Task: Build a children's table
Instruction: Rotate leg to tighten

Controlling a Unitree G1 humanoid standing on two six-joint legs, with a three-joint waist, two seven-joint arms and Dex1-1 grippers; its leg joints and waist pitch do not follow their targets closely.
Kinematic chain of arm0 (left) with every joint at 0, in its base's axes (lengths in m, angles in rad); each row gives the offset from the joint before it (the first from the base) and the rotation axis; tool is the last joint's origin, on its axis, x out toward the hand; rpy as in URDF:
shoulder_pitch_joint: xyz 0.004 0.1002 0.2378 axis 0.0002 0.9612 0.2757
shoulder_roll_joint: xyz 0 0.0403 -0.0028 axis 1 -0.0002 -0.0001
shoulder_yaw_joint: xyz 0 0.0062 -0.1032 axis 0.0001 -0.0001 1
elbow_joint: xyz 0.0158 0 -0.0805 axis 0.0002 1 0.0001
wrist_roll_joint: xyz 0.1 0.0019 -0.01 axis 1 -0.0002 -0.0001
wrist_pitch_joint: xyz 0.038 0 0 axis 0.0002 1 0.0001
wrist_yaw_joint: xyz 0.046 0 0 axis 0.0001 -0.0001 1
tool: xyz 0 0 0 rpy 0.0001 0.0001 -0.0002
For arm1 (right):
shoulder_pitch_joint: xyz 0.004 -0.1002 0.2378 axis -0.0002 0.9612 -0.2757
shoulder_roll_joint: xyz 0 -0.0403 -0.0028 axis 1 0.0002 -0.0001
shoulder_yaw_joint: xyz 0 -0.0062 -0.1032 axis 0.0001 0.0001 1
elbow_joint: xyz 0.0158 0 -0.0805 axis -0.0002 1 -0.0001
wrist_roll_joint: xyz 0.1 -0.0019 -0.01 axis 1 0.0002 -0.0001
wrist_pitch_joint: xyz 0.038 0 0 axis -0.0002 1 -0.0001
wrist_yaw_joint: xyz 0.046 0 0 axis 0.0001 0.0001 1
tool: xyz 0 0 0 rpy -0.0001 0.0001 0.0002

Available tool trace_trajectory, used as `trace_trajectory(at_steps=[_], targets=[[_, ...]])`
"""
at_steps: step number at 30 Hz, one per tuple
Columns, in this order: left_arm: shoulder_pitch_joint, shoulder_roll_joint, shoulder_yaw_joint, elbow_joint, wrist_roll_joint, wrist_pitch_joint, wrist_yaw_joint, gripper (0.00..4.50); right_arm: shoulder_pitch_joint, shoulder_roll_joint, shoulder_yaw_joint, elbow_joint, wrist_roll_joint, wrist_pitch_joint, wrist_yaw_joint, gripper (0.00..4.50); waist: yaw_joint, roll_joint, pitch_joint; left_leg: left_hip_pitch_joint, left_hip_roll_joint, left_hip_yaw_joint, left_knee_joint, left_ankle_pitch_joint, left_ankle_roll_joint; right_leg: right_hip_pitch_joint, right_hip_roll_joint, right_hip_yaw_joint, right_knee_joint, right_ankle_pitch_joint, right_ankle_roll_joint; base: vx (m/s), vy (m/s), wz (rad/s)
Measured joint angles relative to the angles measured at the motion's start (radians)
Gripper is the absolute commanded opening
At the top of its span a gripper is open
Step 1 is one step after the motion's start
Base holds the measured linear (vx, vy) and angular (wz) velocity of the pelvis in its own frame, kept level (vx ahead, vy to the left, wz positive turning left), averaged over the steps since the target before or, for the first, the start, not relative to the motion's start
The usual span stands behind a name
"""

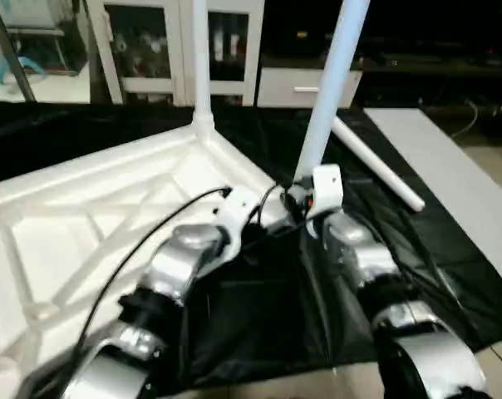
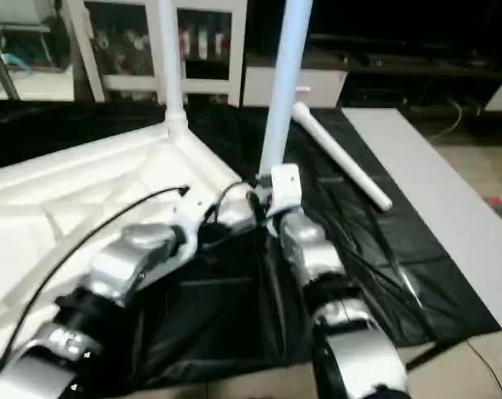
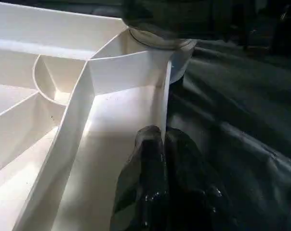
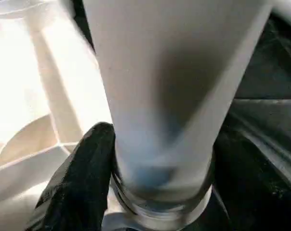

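The children's table top [image 1: 85,224] lies upside down on a black cloth, ribs facing up. One white leg [image 1: 199,66] stands upright in the far corner socket. A second leg [image 1: 326,91] rises, leaning slightly, from the near right corner socket [image 3: 160,41]. My right gripper [image 1: 299,199] is shut around the base of that leg [image 4: 160,96], with a black finger [image 4: 83,178] pressed against it. My left gripper [image 3: 164,144] is shut on the top's rim wall [image 3: 162,96] just beside that corner. A third leg [image 1: 376,162] lies loose on the cloth to the right.
The black cloth [image 1: 259,324] covers the work surface. A long white panel [image 1: 450,174] lies along its right side. White cabinets with glass doors [image 1: 143,41] stand at the back. A black cable [image 1: 135,249] loops over my left forearm.
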Motion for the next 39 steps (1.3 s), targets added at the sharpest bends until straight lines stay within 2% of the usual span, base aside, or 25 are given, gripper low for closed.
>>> trace_trajectory(at_steps=[4, 8, 9, 11, 17, 23, 24, 27, 29, 33, 36, 39], targets=[[-0.001, 0.000, 0.000, -0.004, 0.002, -0.004, 0.005, 0.00, -0.020, 0.008, -0.009, 0.042, -0.002, -0.040, -0.009, 2.65, 0.002, -0.002, -0.002, 0.000, 0.000, 0.002, 0.000, 0.001, 0.003, 0.000, -0.001, 0.000, 0.000, 0.020, -0.001, 0.000, 0.000, 0.00], [-0.001, 0.014, -0.001, -0.018, 0.001, -0.014, 0.000, 0.00, -0.024, 0.008, -0.009, 0.068, -0.015, -0.114, 0.019, 2.65, 0.009, -0.002, -0.002, -0.003, 0.001, 0.002, -0.004, 0.000, 0.004, -0.009, -0.001, 0.000, 0.007, 0.027, 0.001, 0.000, 0.000, 0.00], [-0.001, 0.016, -0.001, -0.023, 0.001, -0.014, -0.005, 0.00, -0.018, 0.006, -0.010, 0.065, -0.015, -0.129, 0.030, 2.99, 0.012, -0.002, -0.002, -0.005, 0.001, 0.003, -0.004, 0.000, 0.004, -0.012, -0.001, 0.000, 0.010, 0.027, 0.001, 0.000, 0.000, 0.00], [-0.001, 0.021, -0.002, -0.029, 0.001, -0.016, -0.013, 0.00, -0.010, 0.004, -0.015, 0.059, -0.016, -0.148, 0.047, 3.34, 0.018, -0.002, -0.002, -0.007, 0.003, 0.005, -0.005, 0.000, 0.003, -0.018, -0.001, 0.001, 0.017, 0.024, 0.002, 0.000, 0.000, 0.00], [0.013, 0.082, -0.041, -0.071, 0.004, -0.033, -0.087, 0.00, 0.079, -0.027, -0.002, -0.066, -0.008, -0.143, 0.196, 3.83, 0.022, 0.000, -0.001, -0.007, 0.006, 0.010, -0.006, 0.001, 0.003, -0.021, 0.001, 0.002, 0.018, 0.023, 0.002, 0.000, 0.000, 0.00], [0.083, 0.216, -0.092, -0.218, -0.019, -0.025, -0.283, 0.00, 0.196, -0.139, 0.086, -0.284, 0.010, -0.076, 0.433, 4.28, 0.031, 0.001, 0.000, -0.012, 0.006, 0.012, -0.007, 0.000, 0.003, -0.026, 0.001, 0.002, 0.017, 0.023, 0.001, 0.000, 0.000, 0.00], [0.098, 0.252, -0.106, -0.239, -0.027, -0.050, -0.338, 0.00, 0.224, -0.180, 0.119, -0.355, 0.016, -0.051, 0.514, 4.44, 0.037, 0.001, 0.000, -0.013, 0.006, 0.012, -0.007, 0.000, 0.003, -0.026, 0.001, 0.002, 0.016, 0.022, 0.001, 0.000, 0.000, 0.00], [0.136, 0.319, -0.120, -0.275, -0.048, -0.111, -0.446, 0.00, 0.284, -0.258, 0.170, -0.471, 0.027, -0.016, 0.666, 4.44, 0.052, 0.001, 0.000, -0.012, 0.007, 0.013, -0.007, 0.000, 0.003, -0.025, 0.001, 0.002, 0.017, 0.022, 0.001, 0.000, 0.000, 0.00], [0.149, 0.363, -0.126, -0.294, -0.055, -0.130, -0.508, 0.00, 0.318, -0.295, 0.195, -0.532, 0.041, 0.001, 0.741, 4.44, 0.056, 0.001, 0.000, -0.010, 0.007, 0.014, -0.007, 0.001, 0.003, -0.023, 0.000, 0.002, 0.017, 0.022, 0.002, 0.000, 0.000, 0.00], [0.193, 0.444, -0.141, -0.360, -0.108, -0.122, -0.646, 0.00, 0.398, -0.434, 0.261, -0.691, 0.059, 0.040, 0.920, 4.44, 0.064, 0.001, 0.001, -0.007, 0.006, 0.014, -0.007, 0.000, 0.003, -0.019, -0.001, 0.002, 0.015, 0.018, 0.009, 0.000, 0.000, 0.00], [0.199, 0.467, -0.157, -0.379, -0.118, -0.118, -0.692, 0.00, 0.419, -0.487, 0.277, -0.746, 0.059, 0.067, 0.992, 4.44, 0.066, 0.001, 0.001, -0.006, 0.006, 0.015, -0.007, 0.000, 0.003, -0.018, -0.001, 0.003, 0.016, 0.018, 0.009, 0.000, 0.000, 0.00], [0.200, 0.480, -0.159, -0.384, -0.122, -0.118, -0.717, 0.00, 0.427, -0.501, 0.283, -0.769, 0.065, 0.097, 1.027, 4.44, 0.065, 0.001, 0.001, -0.004, 0.007, 0.015, -0.007, 0.000, 0.003, -0.017, -0.001, 0.003, 0.017, 0.017, 0.009, 0.000, 0.000, 0.00]])
